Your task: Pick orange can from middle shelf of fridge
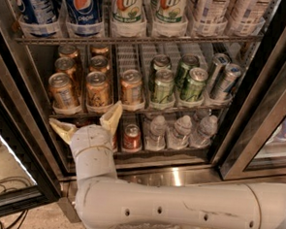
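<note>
The fridge point(258, 143) stands open with its steel frame around the racks. On the middle shelf point(133, 112) stand several orange cans; the front ones are at the left point(63, 90), the middle point(97, 88) and the right point(131, 86). Green cans point(162, 86) fill the lanes to the right. My gripper point(86, 121) is open, its two cream fingers point(111, 117) spread wide just below the shelf's front rail, under the left and middle orange cans. It holds nothing.
Soda cans stand on the rack above. A red can point(131, 136) and water bottles point(181, 131) stand on the rack below. The glass door point(13, 176) hangs open at the left. My white arm point(176, 211) crosses the bottom.
</note>
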Robot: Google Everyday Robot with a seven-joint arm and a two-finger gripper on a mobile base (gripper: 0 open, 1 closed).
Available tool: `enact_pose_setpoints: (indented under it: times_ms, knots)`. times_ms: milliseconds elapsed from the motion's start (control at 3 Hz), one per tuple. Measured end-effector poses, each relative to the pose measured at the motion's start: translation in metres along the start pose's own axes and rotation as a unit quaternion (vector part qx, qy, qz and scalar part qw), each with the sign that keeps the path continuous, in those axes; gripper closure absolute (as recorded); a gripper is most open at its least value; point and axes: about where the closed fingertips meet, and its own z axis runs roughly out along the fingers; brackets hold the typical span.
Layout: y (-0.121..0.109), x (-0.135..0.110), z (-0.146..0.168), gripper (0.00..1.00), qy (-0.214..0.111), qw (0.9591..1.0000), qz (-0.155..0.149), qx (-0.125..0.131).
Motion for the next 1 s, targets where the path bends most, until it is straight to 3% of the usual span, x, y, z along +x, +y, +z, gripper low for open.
enact_pose_setpoints:
  times_ms: [667, 1000]
  knots:
    - [-0.005, -0.018, 0.053, 0.00, -0.053, 0.9970, 0.000, -0.056]
    - [0.013, -0.023, 0.060, 0.00, -0.068, 0.9945, -0.022, -0.076]
